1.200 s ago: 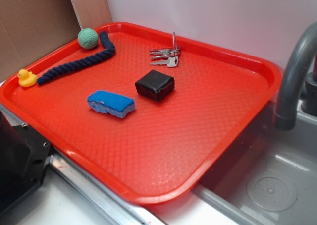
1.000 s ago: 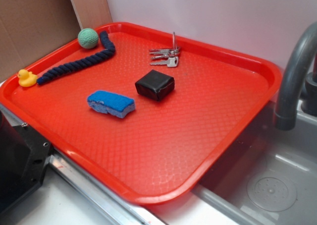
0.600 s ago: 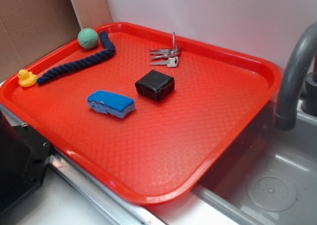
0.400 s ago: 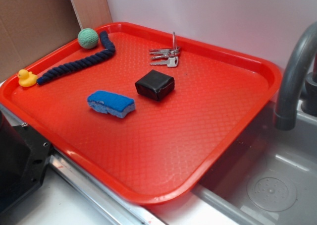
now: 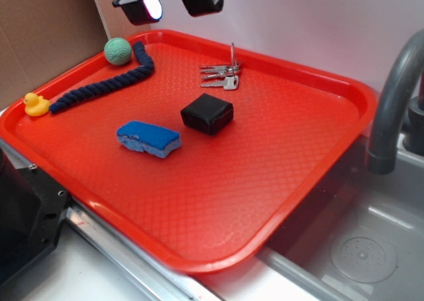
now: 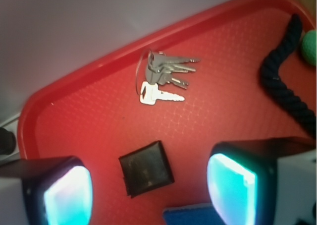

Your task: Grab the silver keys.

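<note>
The silver keys (image 5: 224, 74) lie in a small bunch on a ring near the far rim of the red tray (image 5: 278, 175); in the wrist view the silver keys (image 6: 162, 76) sit at upper centre. My gripper (image 5: 173, 1) hangs high at the top of the exterior view, up and to the left of the keys, well above the tray. Its two fingers stand wide apart, so it is open and holds nothing. In the wrist view the gripper (image 6: 148, 193) frames the black block (image 6: 146, 168) far below.
On the tray also lie a black block (image 5: 207, 113), a blue sponge (image 5: 149, 138), a dark blue rope (image 5: 106, 83), a green ball (image 5: 118, 50) and a yellow duck (image 5: 36, 104). A grey faucet (image 5: 392, 95) and sink (image 5: 358, 248) stand to the right.
My gripper has come down into the top of the exterior view, from out of frame to above the tray's far left. Nothing on the tray has moved.
</note>
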{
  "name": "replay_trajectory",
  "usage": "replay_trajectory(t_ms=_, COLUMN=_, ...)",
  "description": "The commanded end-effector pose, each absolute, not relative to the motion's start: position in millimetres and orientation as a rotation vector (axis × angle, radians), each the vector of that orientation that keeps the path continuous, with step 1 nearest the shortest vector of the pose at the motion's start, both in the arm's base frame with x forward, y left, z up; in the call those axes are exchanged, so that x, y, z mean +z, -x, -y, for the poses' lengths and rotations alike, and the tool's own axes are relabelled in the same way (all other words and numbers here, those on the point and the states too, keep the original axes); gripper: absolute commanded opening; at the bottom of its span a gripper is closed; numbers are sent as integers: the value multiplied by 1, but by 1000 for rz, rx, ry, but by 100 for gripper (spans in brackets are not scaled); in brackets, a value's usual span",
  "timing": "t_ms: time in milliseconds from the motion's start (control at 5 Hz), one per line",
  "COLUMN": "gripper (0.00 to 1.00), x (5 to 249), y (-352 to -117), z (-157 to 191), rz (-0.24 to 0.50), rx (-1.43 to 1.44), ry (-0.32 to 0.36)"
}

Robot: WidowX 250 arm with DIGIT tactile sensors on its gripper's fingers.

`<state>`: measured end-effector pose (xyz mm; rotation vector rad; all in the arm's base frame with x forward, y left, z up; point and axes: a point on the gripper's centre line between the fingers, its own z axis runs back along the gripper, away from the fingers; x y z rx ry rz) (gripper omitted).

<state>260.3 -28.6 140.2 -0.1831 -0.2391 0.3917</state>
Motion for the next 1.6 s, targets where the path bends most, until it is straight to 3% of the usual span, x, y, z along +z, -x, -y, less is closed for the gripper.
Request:
replay_trajectory(t_ms=0, gripper=100, x=156, y=-269, z=28, rz=292, rx=389, ry=197)
replay_trajectory(t_ms=200, gripper=100, x=127, y=-296, z=31, rz=280, rx=408, ry=108)
replay_trajectory(t_ms=400, gripper=100, x=102, y=-321, z=37, rz=289, rx=407, ry=146)
replay_trajectory(t_ms=600, gripper=100, x=78, y=-340, z=39, rz=262, rx=425, ry=112)
replay_trajectory(t_ms=1000, gripper=100, x=60, y=-350, z=31, rz=235, rx=450, ry=10)
replay_trajectory(t_ms=1200, gripper=0, x=59, y=-345, z=27, rz=233, rx=465, ry=-14)
replay_trajectory(t_ms=1400, gripper=0, x=62, y=-338, z=27, rz=241, rx=442, ry=-35)
